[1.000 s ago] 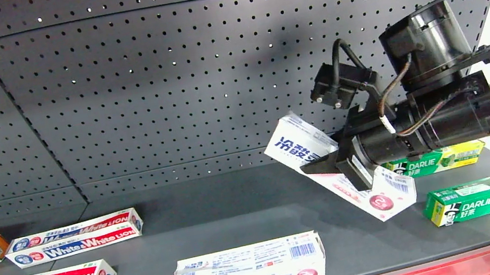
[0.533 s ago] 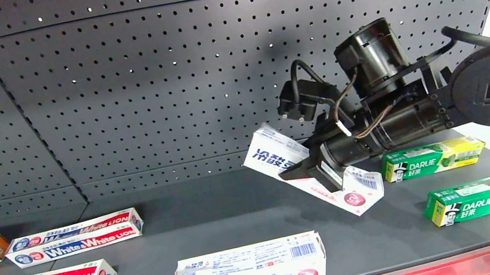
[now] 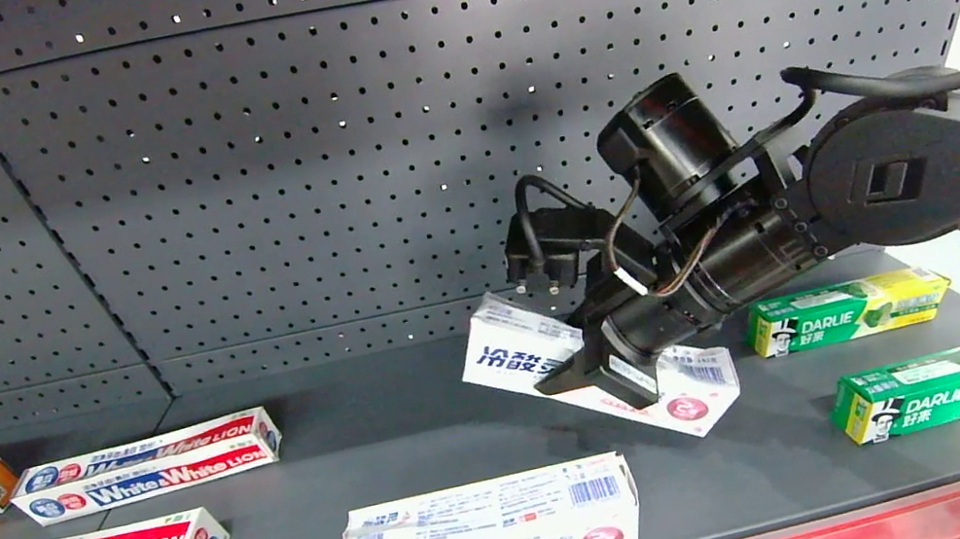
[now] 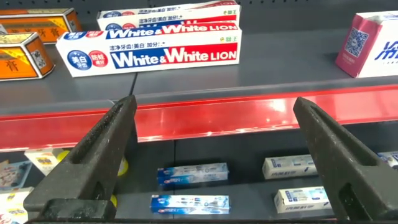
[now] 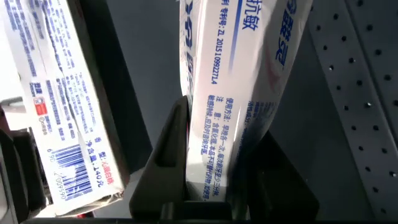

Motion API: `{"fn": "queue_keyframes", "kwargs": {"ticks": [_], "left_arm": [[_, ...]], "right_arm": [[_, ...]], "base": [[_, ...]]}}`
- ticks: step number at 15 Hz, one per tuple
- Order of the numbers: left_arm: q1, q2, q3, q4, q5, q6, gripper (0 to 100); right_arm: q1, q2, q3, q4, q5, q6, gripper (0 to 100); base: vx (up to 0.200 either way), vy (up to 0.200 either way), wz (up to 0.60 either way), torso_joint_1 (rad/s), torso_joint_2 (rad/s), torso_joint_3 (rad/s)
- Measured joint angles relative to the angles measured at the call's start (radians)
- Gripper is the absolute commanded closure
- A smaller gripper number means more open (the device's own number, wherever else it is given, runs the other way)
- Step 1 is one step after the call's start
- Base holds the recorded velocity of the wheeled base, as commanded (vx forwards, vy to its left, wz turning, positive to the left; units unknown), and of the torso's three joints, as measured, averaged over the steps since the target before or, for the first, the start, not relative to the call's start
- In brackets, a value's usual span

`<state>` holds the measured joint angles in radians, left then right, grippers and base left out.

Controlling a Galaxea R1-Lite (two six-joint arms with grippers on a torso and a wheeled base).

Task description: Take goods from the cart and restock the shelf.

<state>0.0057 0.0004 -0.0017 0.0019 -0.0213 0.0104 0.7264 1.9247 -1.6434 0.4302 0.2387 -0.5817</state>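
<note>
right claw (image 3: 603, 381) clamped on long white carton (image 3: 510, 358), tilted | left claw (image 4: 214, 158) wide | matte shelf (image 3: 427, 417), perforated back (image 3: 327, 188) | two green cartons (image 3: 848, 310), one white box (image 3: 487, 535) flat

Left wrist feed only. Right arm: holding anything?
Observer: Yes. In the head view, the right end effector is shut on a white toothpaste box.
Operator: Is it set down?
Observer: Not flat. It is tilted, with one end raised toward the pegboard back and the other low over the shelf. I cannot tell whether it touches.
Operator: What is nearest to it?
Observer: A green box lies flat just to the robot's right of it.
</note>
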Motion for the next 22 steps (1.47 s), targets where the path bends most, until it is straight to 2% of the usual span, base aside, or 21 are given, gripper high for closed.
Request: {"fn": "queue_keyframes", "kwargs": {"ticks": [6,10,22], "left_arm": [[0.000,0.000,0.000,0.000,0.000,0.000,0],[0.000,0.000,0.000,0.000,0.000,0.000,0],[0.000,0.000,0.000,0.000,0.000,0.000,0]], "right_arm": [[0.003,0.033,-0.030,0.008,0.001,-0.029,100],[0.006,0.065,-0.087,0.087,0.001,-0.070,100],[0.023,0.137,-0.126,0.107,0.002,-0.077,100]], "base": [[0.000,0.000,0.00,0.000,0.00,0.000],[0.000,0.000,0.00,0.000,0.00,0.000],[0.000,0.000,0.00,0.000,0.00,0.000]]}}
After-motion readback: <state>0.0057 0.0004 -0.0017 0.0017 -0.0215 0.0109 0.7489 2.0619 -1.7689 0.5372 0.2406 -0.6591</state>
